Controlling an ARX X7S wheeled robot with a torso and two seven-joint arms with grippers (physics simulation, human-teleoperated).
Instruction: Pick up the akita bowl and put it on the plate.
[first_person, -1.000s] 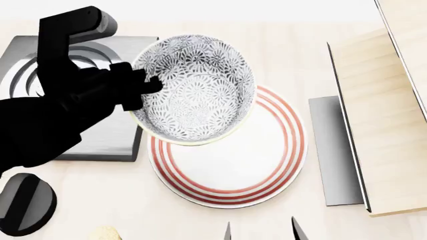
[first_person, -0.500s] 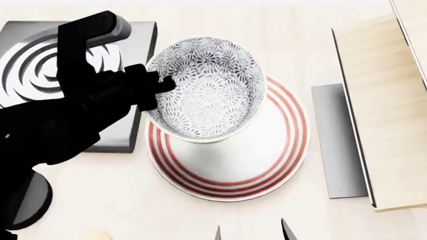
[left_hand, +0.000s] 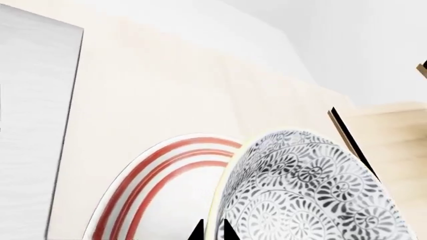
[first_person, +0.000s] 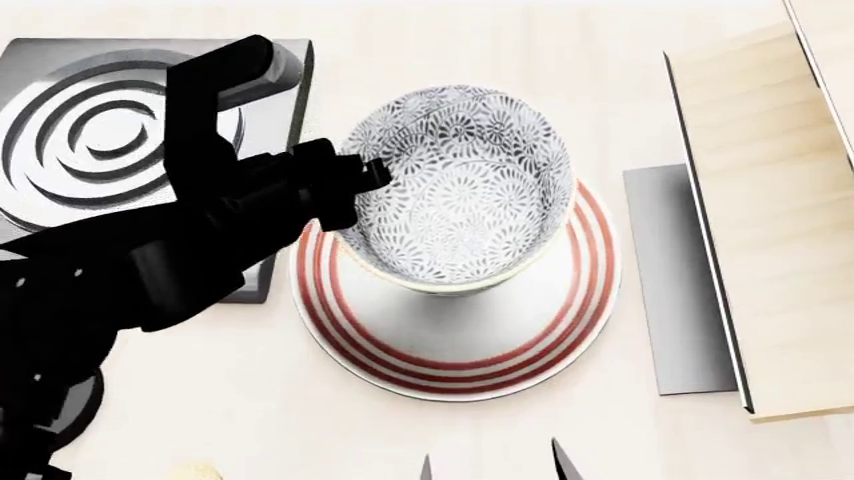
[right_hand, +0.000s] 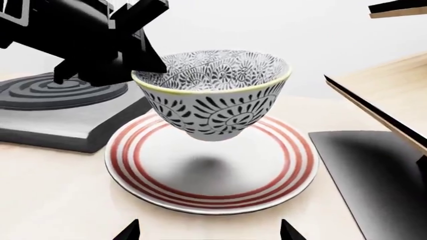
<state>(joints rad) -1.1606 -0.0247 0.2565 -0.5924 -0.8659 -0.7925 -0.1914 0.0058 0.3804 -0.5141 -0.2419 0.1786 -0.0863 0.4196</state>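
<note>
The akita bowl (first_person: 461, 190), white with a dense dark floral pattern, hangs in the air over the plate (first_person: 454, 345), a white disc with red rings. My left gripper (first_person: 363, 178) is shut on the bowl's left rim, one finger inside and one outside. In the left wrist view my left gripper (left_hand: 213, 231) pinches the pale rim of the bowl (left_hand: 307, 190), with the plate (left_hand: 167, 200) below. The right wrist view shows the bowl (right_hand: 213, 95) floating clear above the plate (right_hand: 210, 172). My right gripper (right_hand: 207, 232) is open, low at the near side of the plate.
A dark grey square burner (first_person: 120, 120) with concentric rings sits left of the plate. A grey flat slab (first_person: 674, 290) lies right of the plate, and a pale wooden board (first_person: 767, 210) rises beyond it. A black round knob (first_person: 74, 400) is at the lower left.
My left gripper has carried the bowl to the right, from over the burner's edge to above the plate's middle. The head view has shifted a little.
</note>
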